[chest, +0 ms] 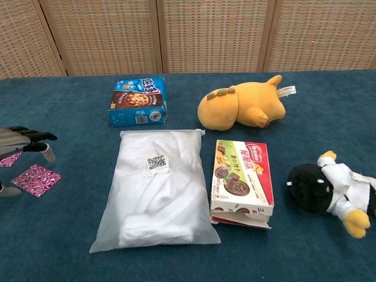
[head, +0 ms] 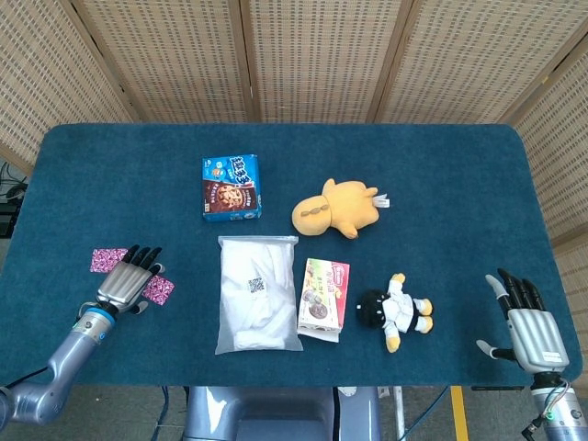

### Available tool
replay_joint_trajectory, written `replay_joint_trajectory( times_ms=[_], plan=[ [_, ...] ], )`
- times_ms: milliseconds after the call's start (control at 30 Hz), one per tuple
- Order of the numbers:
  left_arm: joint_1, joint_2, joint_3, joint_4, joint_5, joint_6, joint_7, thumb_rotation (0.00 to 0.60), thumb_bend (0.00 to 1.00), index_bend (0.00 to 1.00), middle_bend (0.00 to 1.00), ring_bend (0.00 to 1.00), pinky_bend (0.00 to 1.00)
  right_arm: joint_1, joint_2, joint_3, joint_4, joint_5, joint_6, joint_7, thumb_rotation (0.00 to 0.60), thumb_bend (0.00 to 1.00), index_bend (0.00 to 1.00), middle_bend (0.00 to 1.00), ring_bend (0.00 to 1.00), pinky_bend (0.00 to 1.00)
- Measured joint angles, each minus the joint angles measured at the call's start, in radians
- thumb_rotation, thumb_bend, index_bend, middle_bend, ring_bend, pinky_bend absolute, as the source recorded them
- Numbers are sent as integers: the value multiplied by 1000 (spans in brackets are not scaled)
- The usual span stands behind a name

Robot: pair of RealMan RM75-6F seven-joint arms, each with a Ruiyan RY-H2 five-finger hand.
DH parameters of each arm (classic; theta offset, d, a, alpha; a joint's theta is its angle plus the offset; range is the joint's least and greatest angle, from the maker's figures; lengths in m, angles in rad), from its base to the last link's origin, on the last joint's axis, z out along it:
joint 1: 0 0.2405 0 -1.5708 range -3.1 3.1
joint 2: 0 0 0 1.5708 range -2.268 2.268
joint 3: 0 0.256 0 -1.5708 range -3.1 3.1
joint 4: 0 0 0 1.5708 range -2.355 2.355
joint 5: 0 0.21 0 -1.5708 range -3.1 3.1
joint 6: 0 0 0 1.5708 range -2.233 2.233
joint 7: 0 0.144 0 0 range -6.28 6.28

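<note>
The left hand (head: 129, 281) hovered low in the lower left of the head view, over two small pink packets. Its fingers were spread and it held nothing. The near pink packet (chest: 36, 179) lay flat on the blue table (head: 441, 184), just under the fingertips. The far pink packet (head: 108, 260) lay beside it, a bit higher in the frame.

Nothing was picked up yet. It looked like the hand had only got to the packets, so grabbing one was left to do.

The near pink packet was a little square, turned like a diamond. Its corners pointed up and down the frame, with no clear long side.

The right hand (head: 525, 322) waited in the lower right, fingers apart and empty, well apart from the penguin toy (head: 397, 310).
</note>
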Motion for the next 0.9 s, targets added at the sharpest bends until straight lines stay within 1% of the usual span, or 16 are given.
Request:
replay_joint_trajectory(
  times_ms=[900],
  plan=[
    [-11, -12, 5, 15, -44, -17, 22, 600, 271, 256, 0, 0, 0, 2, -3, 0, 4, 3, -6, -2, 600, 0, 0, 0, 0, 0]
  ],
)
